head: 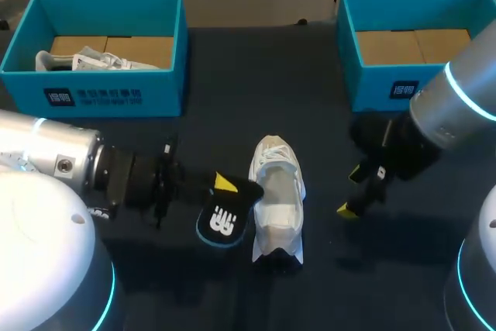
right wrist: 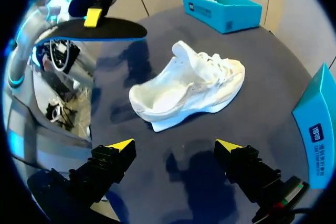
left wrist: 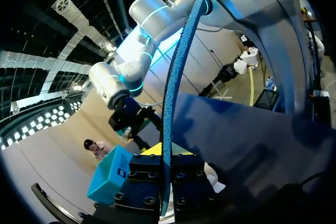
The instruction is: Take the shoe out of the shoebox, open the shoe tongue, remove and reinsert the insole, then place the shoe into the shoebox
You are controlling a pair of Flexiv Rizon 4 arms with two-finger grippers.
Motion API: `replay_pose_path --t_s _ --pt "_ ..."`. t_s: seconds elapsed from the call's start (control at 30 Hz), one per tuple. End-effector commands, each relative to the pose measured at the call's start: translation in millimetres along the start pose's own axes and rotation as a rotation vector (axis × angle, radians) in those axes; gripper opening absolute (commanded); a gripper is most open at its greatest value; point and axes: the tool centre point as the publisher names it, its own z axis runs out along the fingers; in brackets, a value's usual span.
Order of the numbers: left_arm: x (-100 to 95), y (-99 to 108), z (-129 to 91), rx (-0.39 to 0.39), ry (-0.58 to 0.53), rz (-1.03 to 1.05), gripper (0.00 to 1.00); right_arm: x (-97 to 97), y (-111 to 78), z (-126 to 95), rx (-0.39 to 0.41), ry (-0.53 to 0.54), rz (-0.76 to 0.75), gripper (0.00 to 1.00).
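So the left gripper (head: 226, 185) is clamped on the insole (head: 225, 221), holding it off the table (head: 232, 91) just left of the shoe (head: 277, 195). The shoe sits on its sole mid-table, long axis running straight away from me, opening at the near end. The insole hangs slantwise to that line, so I'd say it needs swinging round to match the shoe before it slides in. Its upper tip looks right against the shoe's collar, but from the head view I can't tell if they touch. The right gripper (head: 353, 190) hovers on the shoe's other side, fingers spread wide with nothing in them, close enough to steady it.
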Motion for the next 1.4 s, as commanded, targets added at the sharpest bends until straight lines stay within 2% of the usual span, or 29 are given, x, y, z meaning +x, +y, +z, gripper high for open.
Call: replay_pose_path --t_s 0.03,0.27,0.47,0.57,0.63,1.03,1.1,1.4 --pt "6.5 -8 4 -0.018 0.020 -0.008 0.00 2.6 15.8 15 0.123 -0.041 -0.055 1.00" --pt "19.8 -14 8 -0.015 0.036 -0.027 0.00 8.3 19.7 30 0.164 -0.093 -0.170 1.00" --pt "35.8 -11 23 -0.010 0.039 -0.009 0.00 10.2 19.4 41 0.177 -0.120 -0.225 1.00" --pt "40.5 -10 29 0.007 -0.021 0.001 0.00 10.2 17.2 52 0.206 -0.114 -0.196 1.00" --pt "43.0 -9 33 0.027 -0.054 -0.001 0.00 10.2 17.2 52 0.206 -0.114 -0.196 1.00" --pt "43.0 -9 33 0.027 -0.054 -0.001 0.00 10.2 17.2 52 0.206 -0.114 -0.196 1.00" --pt "43.0 -8 35 0.026 -0.053 -0.019 0.00 8.2 21.0 55 0.240 -0.115 -0.204 1.00" --pt "43.4 -7 40 0.032 -0.040 -0.029 0.00 6.0 27.1 53 0.248 -0.131 -0.253 1.00"
